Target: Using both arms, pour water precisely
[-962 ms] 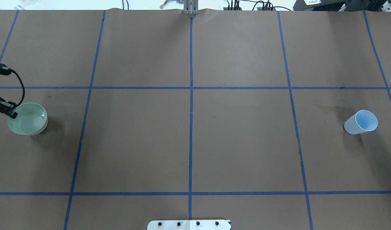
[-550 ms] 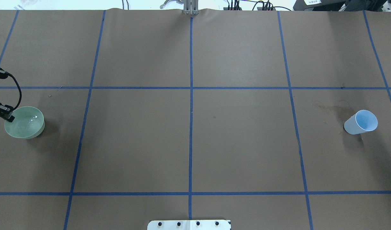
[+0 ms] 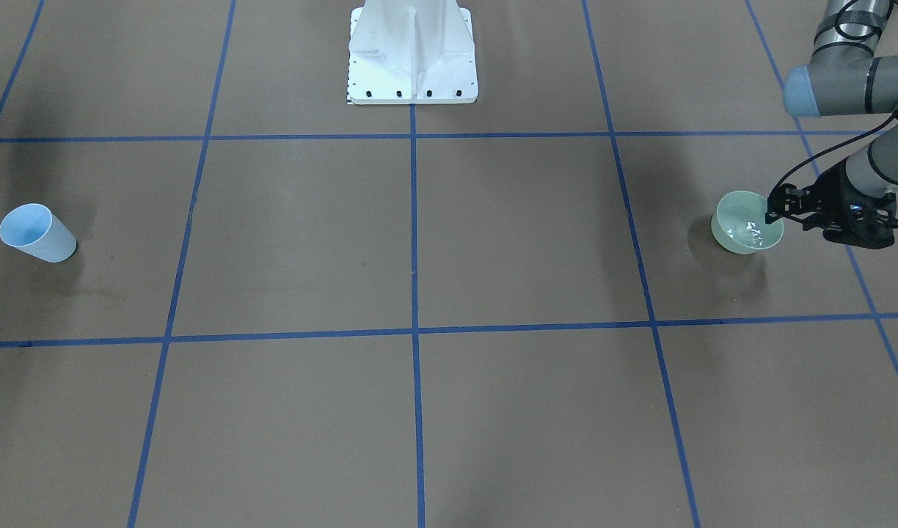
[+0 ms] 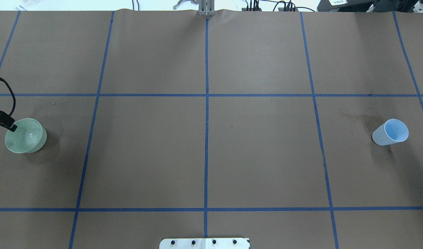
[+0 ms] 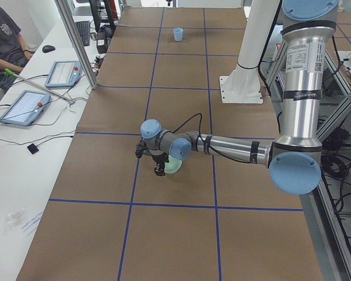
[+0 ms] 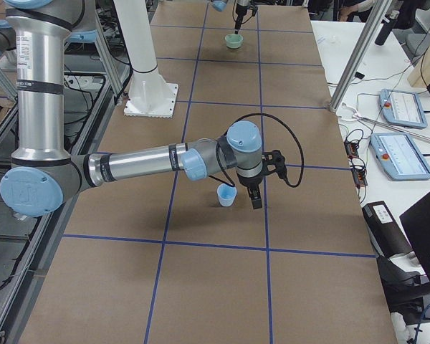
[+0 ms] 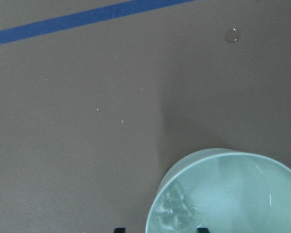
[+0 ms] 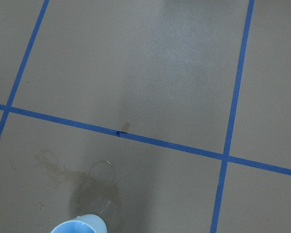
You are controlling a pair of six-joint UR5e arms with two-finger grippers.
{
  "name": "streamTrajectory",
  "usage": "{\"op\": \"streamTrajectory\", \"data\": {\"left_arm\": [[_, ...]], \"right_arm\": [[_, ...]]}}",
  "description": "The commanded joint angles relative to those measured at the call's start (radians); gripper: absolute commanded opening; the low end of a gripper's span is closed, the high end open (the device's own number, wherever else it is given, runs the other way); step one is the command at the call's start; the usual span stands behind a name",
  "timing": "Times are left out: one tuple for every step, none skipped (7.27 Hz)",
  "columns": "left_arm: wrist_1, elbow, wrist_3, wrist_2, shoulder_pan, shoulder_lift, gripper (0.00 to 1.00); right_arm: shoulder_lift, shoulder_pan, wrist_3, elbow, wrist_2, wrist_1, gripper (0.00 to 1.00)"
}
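Letting go of the rim of the pale green bowl (image 3: 735, 246), the left gripper (image 3: 770, 214) is keeping 1 finger inside the wall and 1 outside it, on the side toward the table's left end. The water (image 7: 177, 209) is lying in the bottom of that bowl, showing as white glints and faint ripples. The bowl is resting on the table (image 4: 260, 155). From the gripper, the left arm (image 3: 849, 73) is running back low and nearly level toward the robot's side. At the opposite end, the right gripper (image 6: 255, 195) is pointing down just beside the light blue cup (image 6: 227, 195). That gripper is open. The cup is standing mouth up near a dark damp stain (image 8: 94, 189) on the brown paper. The right arm (image 6: 136, 163) is reaching out level behind its gripper. The white pedestal (image 3: 412, 51) is standing between the 2 arms, and blue tape lines (image 4: 206, 138) are dividing the table into squares.
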Motion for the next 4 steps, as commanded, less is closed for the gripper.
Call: {"op": "streamTrajectory", "data": {"left_arm": [[0.005,-0.021,0.091,-0.054,-0.165,-0.004,1.00],[0.071,-0.016,0.140,-0.074,-0.262,-0.005,1.00],[0.158,-0.016,0.249,-0.076,-0.357,-0.005,1.00],[0.214,-0.015,0.292,-0.076,-0.410,-0.007,1.00]], "right_arm": [[-0.003,-0.002,-0.009,-0.006,0.011,-0.032,1.00],[-0.003,-0.002,-0.016,-0.009,0.012,-0.081,1.00],[-0.003,-0.003,-0.018,-0.009,0.012,-0.125,1.00],[-0.017,0.000,-0.021,0.002,0.021,-0.193,1.00]]}}
